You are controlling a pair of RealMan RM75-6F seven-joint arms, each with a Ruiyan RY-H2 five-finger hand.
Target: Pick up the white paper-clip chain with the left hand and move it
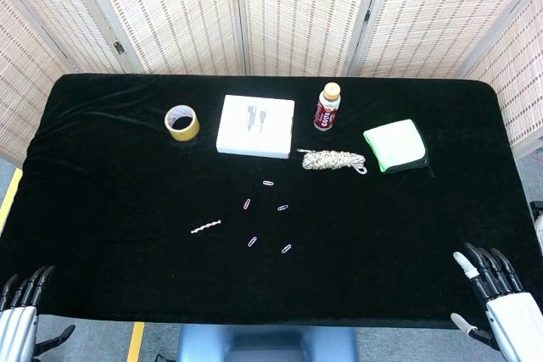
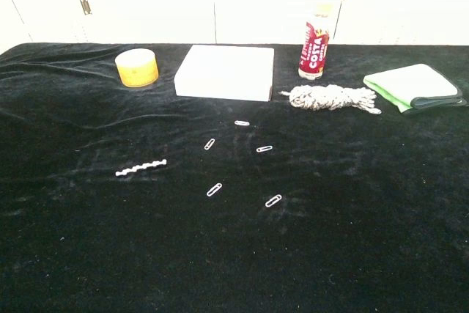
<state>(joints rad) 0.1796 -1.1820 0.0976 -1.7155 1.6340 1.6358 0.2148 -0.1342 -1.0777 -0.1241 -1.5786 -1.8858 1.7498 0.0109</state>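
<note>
The white paper-clip chain (image 1: 206, 227) lies flat on the black tablecloth, left of centre; in the chest view the paper-clip chain (image 2: 141, 168) shows as a short white line. My left hand (image 1: 19, 315) is at the bottom left corner of the head view, over the table's near edge, fingers extended and holding nothing, far from the chain. At the bottom right corner sits my right hand (image 1: 501, 298), fingers spread, also holding nothing. Neither hand shows in the chest view.
Several loose paper clips (image 1: 265, 218) lie scattered right of the chain. Behind them are a yellow tape roll (image 1: 181, 122), a white box (image 1: 255, 125), a red bottle (image 1: 327, 107), a coiled rope (image 1: 332, 160) and a folded green-white cloth (image 1: 395, 145).
</note>
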